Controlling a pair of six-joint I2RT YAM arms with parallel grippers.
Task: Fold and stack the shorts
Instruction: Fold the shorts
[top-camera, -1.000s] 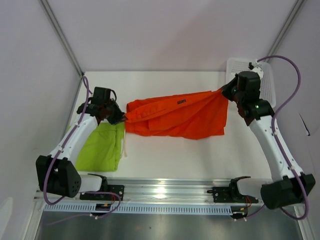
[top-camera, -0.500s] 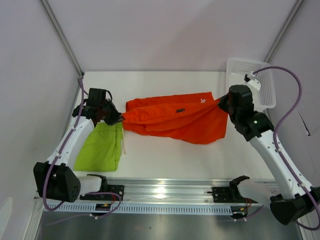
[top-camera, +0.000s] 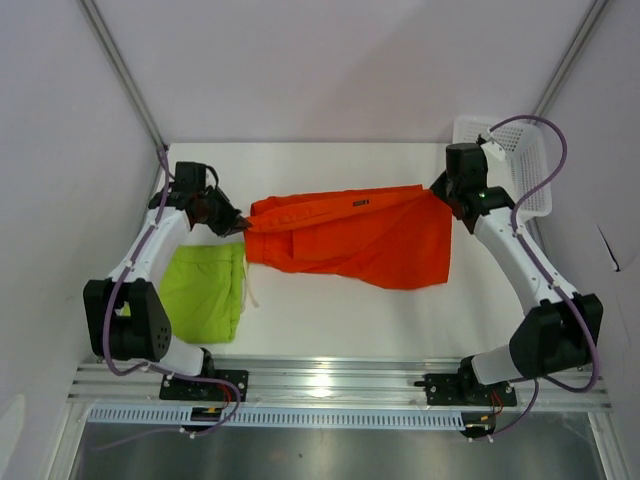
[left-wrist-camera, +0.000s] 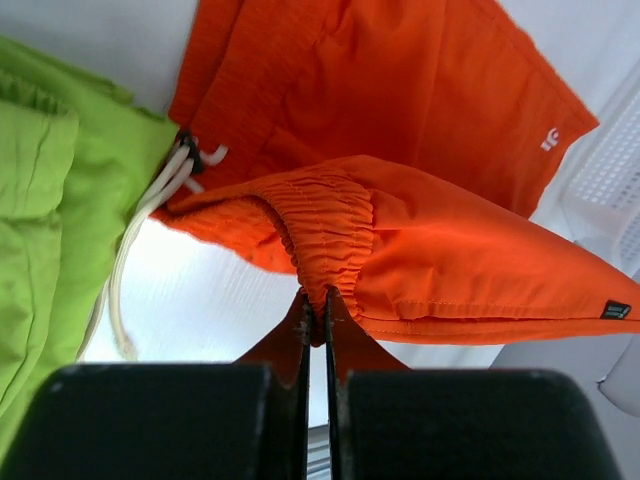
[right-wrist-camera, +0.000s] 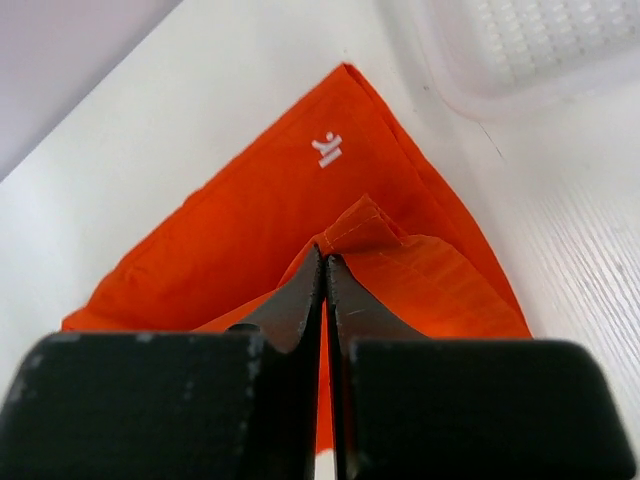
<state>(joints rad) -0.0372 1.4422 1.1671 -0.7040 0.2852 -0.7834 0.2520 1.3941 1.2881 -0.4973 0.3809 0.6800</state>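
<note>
The orange-red shorts (top-camera: 350, 238) hang stretched between my two grippers above the middle of the table. My left gripper (top-camera: 240, 226) is shut on the elastic waistband (left-wrist-camera: 330, 235) at the shorts' left end. My right gripper (top-camera: 437, 188) is shut on a hem corner (right-wrist-camera: 365, 228) at the right end. The small white logo (right-wrist-camera: 327, 150) shows on the lower layer, and white drawstrings (left-wrist-camera: 150, 215) dangle at the left. The lime green shorts (top-camera: 205, 290) lie folded on the table at the left, under and in front of my left gripper.
The white mesh basket (top-camera: 520, 160) stands at the back right corner, just behind my right arm; its rim shows in the right wrist view (right-wrist-camera: 500, 60). The booth's walls close in the left and right sides. A metal rail (top-camera: 330, 385) runs along the near edge.
Both grippers have moved back toward the far side with the orange-red shorts still stretched between them. The lower hem lies on the table.
</note>
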